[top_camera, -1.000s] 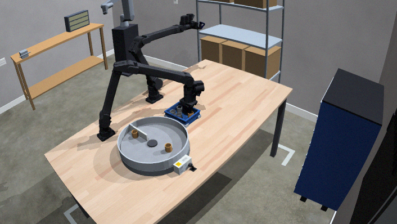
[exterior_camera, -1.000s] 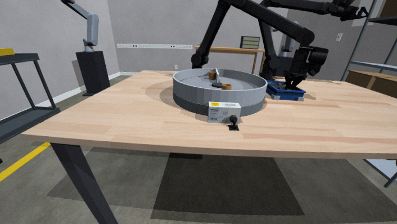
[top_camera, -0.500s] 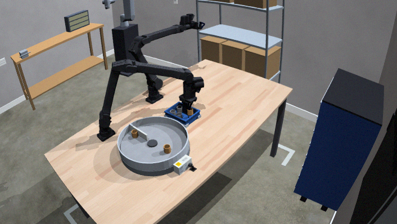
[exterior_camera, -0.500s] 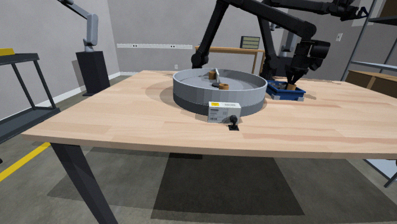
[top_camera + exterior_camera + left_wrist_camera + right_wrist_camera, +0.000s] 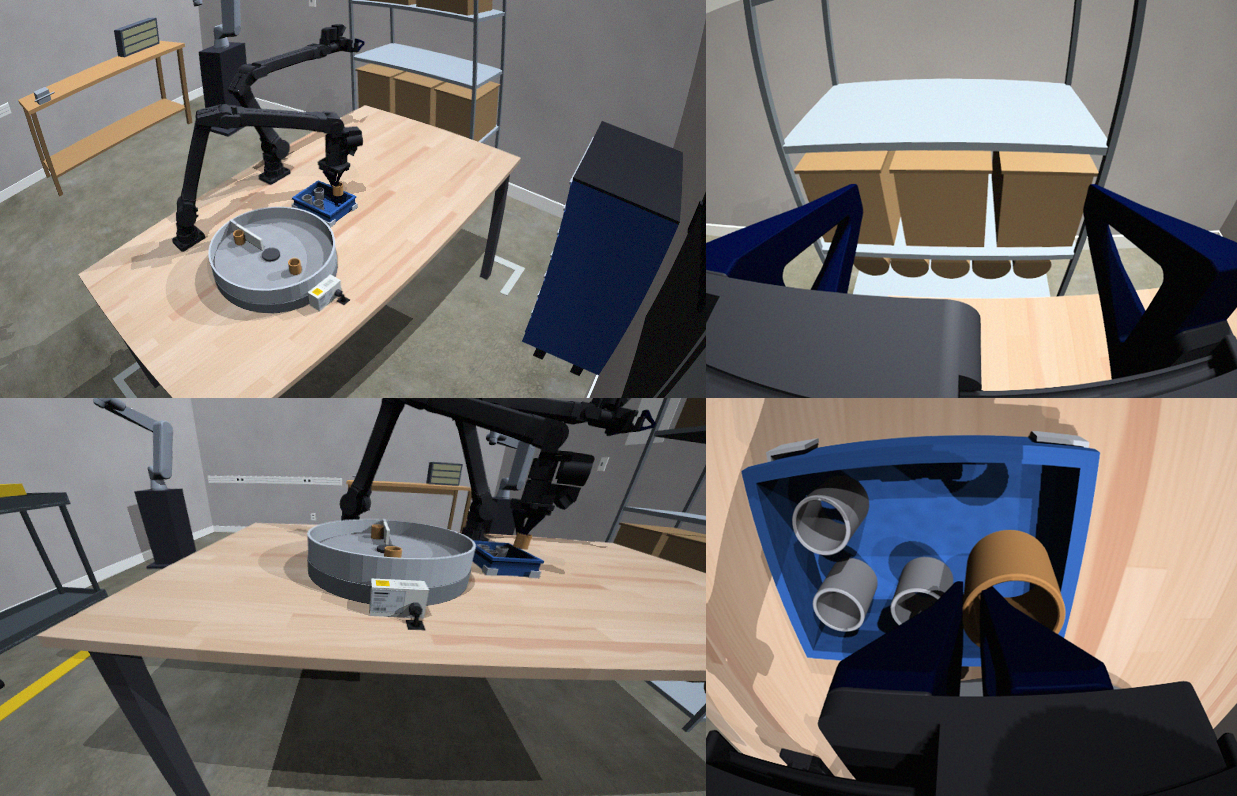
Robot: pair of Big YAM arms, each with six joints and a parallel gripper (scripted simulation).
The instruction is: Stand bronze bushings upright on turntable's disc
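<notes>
Butcher-block tabletop (image 5: pixel 400 200) (image 5: pixel 225 613) (image 5: pixel 1169 526) spreads below my right fingers (image 5: pixel 336 183) (image 5: pixel 523 532), pinched nearly shut on the wall of a bronze bushing (image 5: pixel 338 189) (image 5: pixel 523 541) (image 5: pixel 1010 556), lifted over the blue crate (image 5: pixel 327 218) (image 5: pixel 510 567) (image 5: pixel 1089 505). Beneath and beside them, three steel bushings (image 5: pixel 318 193) (image 5: pixel 858 577) stay put, as they should. Ahead on the turntable's disc (image 5: pixel 295 235) (image 5: pixel 425 544), two bronze bushings (image 5: pixel 239 237) (image 5: pixel 295 266) (image 5: pixel 377 531) (image 5: pixel 393 552) already stand upright, off the hub (image 5: pixel 271 254) (image 5: pixel 381 548). Only this one seems left. My left fingers (image 5: pixel 353 45) (image 5: pixel 646 420) gape wide, holding nothing.

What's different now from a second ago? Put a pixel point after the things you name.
The right gripper (image 5: pixel 335 184) (image 5: pixel 971 595) has lifted a bronze bushing (image 5: pixel 338 190) (image 5: pixel 523 541) (image 5: pixel 1011 558) up out of the blue crate (image 5: pixel 332 218) (image 5: pixel 515 569) (image 5: pixel 1090 509), its fingers shut on the wall. The bronze bushing near the control box (image 5: pixel 320 299) (image 5: pixel 385 604) shifted slightly around the disc. The left arm and the crate look unmoved.
</notes>
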